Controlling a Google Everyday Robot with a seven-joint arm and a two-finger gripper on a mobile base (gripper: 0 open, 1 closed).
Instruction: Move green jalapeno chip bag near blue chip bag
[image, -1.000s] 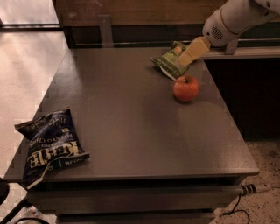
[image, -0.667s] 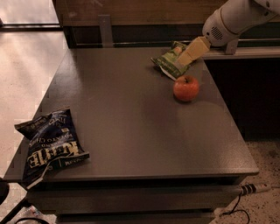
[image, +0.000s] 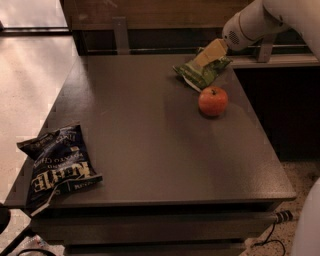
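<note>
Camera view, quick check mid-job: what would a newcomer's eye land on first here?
The white arm reaches in at the top right, its gripper at the green jalapeno chip bag near the table's far right edge. Just in front of that bag sits a red apple, the brightest thing on the dark table. The blue chip bag lies far off at the near left corner.

dark grey table (image: 150, 150) | pale sunlit floor (image: 30, 75) at left | wooden panel (image: 165, 10) behind
</note>
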